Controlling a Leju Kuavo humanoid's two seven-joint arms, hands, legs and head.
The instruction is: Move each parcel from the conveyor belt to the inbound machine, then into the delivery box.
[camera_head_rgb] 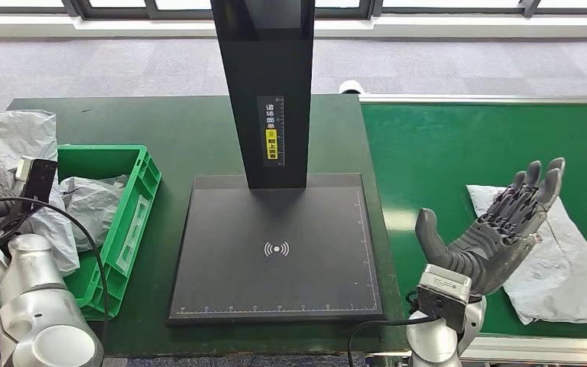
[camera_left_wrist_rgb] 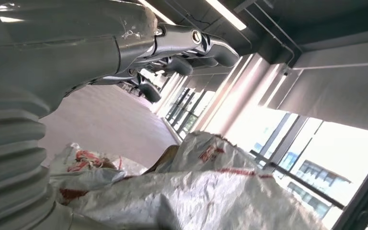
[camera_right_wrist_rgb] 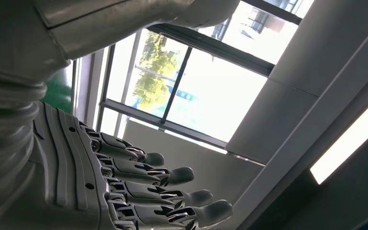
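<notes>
From the head view, a crumpled pale grey plastic mailer parcel (camera_head_rgb: 558, 256) lies on the green conveyor belt (camera_head_rgb: 458, 145) at the robot's right. The robot's dark grey right hand (camera_head_rgb: 497, 233) is raised beside and partly in front of it, palm up, fingers straight and spread with the thumb held wide, holding nothing. The right wrist view confirms this: the fingers (camera_right_wrist_rgb: 172, 176) stretch out apart against a window and ceiling. At centre sits the flat black scanning platform of the inbound machine (camera_head_rgb: 275, 252), with its upright black column behind. On the left, the green plastic delivery crate (camera_head_rgb: 134, 206) holds several grey mailers (camera_head_rgb: 92, 202). The left wrist view shows the left hand (camera_left_wrist_rgb: 182, 52) above more crumpled grey mailers with red print (camera_left_wrist_rgb: 196, 191), fingers loosely bent with nothing in them.
</notes>
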